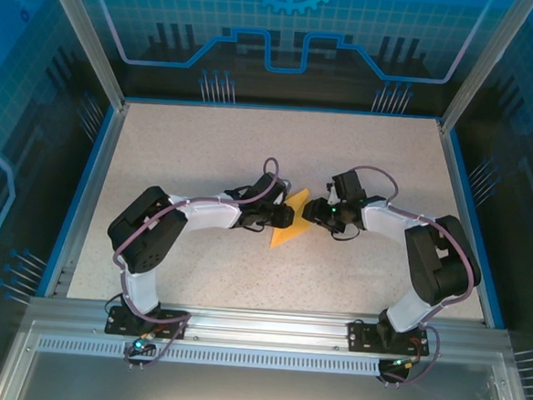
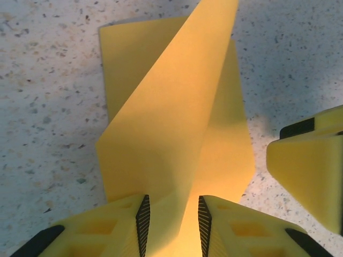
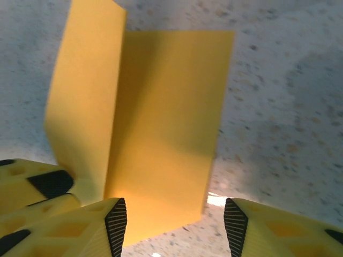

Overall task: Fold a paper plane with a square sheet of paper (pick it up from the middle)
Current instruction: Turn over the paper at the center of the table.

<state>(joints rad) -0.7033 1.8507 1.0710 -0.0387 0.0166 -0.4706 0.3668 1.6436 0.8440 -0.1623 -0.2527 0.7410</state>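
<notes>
Sheet of paper [image 1: 284, 233] at the middle of the table [image 1: 205, 159], where the tips of the two arms meet. From above, the left gripper [image 1: 291, 217] and the right gripper [image 1: 308, 212] cover parts of the sheet, and its folds are too small to read there. In the left wrist view the sheet's near end runs out of frame under the left gripper, whose fingers [image 2: 107, 230] are cut off by the lower edge. They stand a little apart with a raised flap passing between them; whether the pads press on that flap cannot be told. One finger of the right gripper juts in at the right, just beside the paper. The right wrist view is slightly blurred. There the right gripper's jaws stand wide apart, holding nothing, with the sheet's near edge lying between them. The paper is thin, smooth and orange-yellow: one part lies flat as a rectangle, the other rises along a straight crease as a tilted panel. The fingers are yellow wedges with moulded recesses and black ribbed pads [image 3: 116, 225]. The table is pale and speckled.
</notes>
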